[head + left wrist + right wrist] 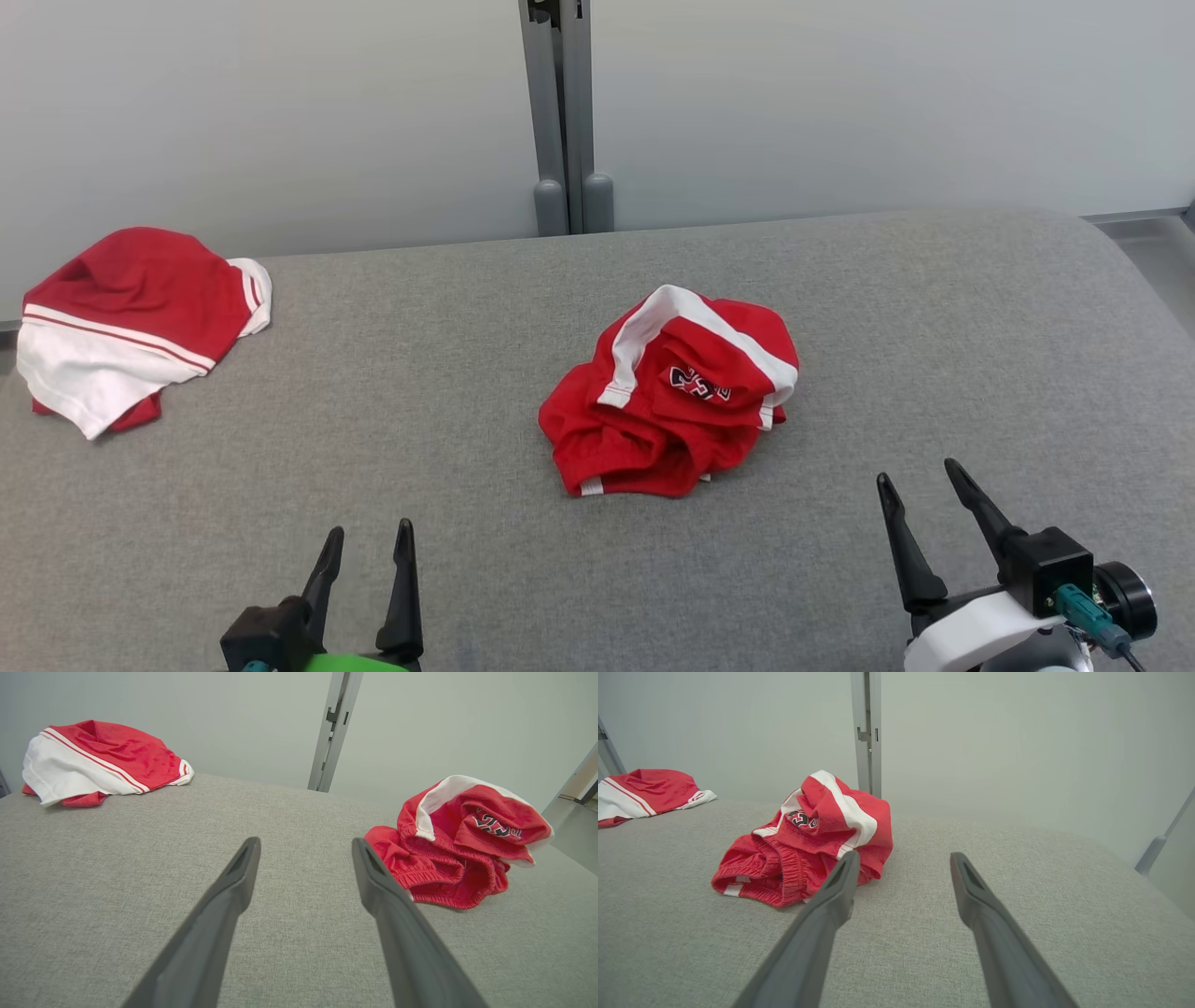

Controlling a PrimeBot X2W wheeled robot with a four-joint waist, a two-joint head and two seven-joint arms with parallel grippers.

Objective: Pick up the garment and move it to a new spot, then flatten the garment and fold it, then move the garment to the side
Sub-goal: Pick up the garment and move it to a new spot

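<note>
A crumpled red garment [672,392] with white bands and a dark logo lies in a heap at the middle of the grey table. It appears at the right in the left wrist view [460,842] and at centre-left in the right wrist view [808,844]. My left gripper [369,535] stands open near the front edge, to the left of the heap and apart from it [306,847]. My right gripper [920,474] is open at the lower right, nothing between its fingers [903,861].
A second red and white garment [131,322] lies at the far left edge of the table [420,392]. A grey post [565,121] stands behind the table against a pale wall. Bare cloth surface lies between the two garments and to the right.
</note>
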